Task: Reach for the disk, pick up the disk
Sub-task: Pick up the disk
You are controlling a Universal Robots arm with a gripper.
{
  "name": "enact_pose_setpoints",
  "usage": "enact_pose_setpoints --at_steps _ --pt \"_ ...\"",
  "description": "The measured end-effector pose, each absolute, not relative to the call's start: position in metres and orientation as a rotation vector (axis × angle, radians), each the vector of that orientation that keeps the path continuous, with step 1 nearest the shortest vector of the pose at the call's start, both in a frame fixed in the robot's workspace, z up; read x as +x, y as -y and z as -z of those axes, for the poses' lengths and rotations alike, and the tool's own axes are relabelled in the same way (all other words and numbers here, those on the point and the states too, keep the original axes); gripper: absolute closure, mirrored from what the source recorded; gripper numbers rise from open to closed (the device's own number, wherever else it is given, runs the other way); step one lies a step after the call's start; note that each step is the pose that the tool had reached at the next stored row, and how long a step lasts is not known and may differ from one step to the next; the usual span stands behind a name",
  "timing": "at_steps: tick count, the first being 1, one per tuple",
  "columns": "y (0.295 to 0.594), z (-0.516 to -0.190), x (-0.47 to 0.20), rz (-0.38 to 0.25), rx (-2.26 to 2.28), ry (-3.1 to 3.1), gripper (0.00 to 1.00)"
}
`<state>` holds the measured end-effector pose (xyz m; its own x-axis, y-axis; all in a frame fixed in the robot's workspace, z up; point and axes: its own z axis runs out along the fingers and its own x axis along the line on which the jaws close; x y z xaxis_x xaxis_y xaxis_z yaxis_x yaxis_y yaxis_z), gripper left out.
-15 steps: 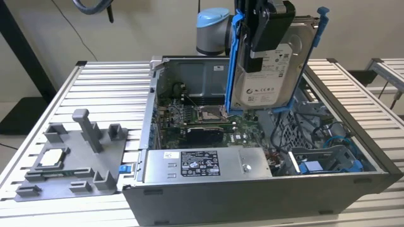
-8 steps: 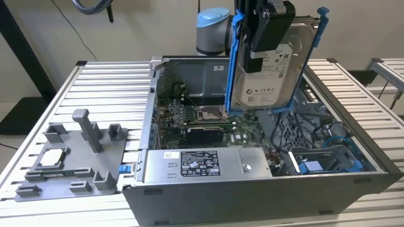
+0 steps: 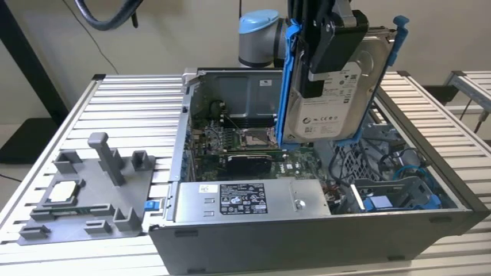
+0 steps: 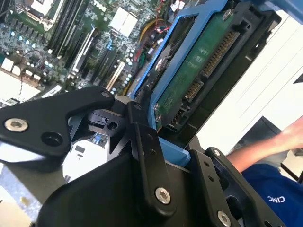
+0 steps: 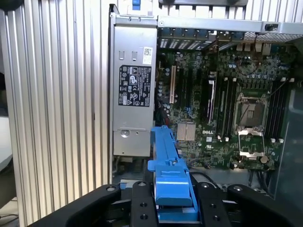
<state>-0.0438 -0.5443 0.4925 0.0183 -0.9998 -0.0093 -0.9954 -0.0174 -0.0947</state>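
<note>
The disk [image 3: 337, 92], silver-grey with a white label and framed by its blue bracket [image 5: 169, 177], hangs upright in the air above the far right part of the open computer case [image 3: 307, 241], clamped in the black gripper [image 3: 330, 43], whose fingers are closed on it. Below it lie the green motherboard [image 5: 222, 109] and, along the case's near side, the long grey box [image 3: 249, 201] with a black-white sticker. The case stands on the slatted desk [image 3: 130, 109], with a grey fixture [image 3: 88, 192] at the exterior view's left.
</note>
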Motion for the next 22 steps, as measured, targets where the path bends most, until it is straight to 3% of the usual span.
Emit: enact_pose_setpoints --at_steps 14,22 --pt "0.557 -0.488 -0.020 0.088 -2.183 -2.149 1.00" --pt "0.558 -0.486 -0.015 0.007 -2.189 -2.161 1.00"
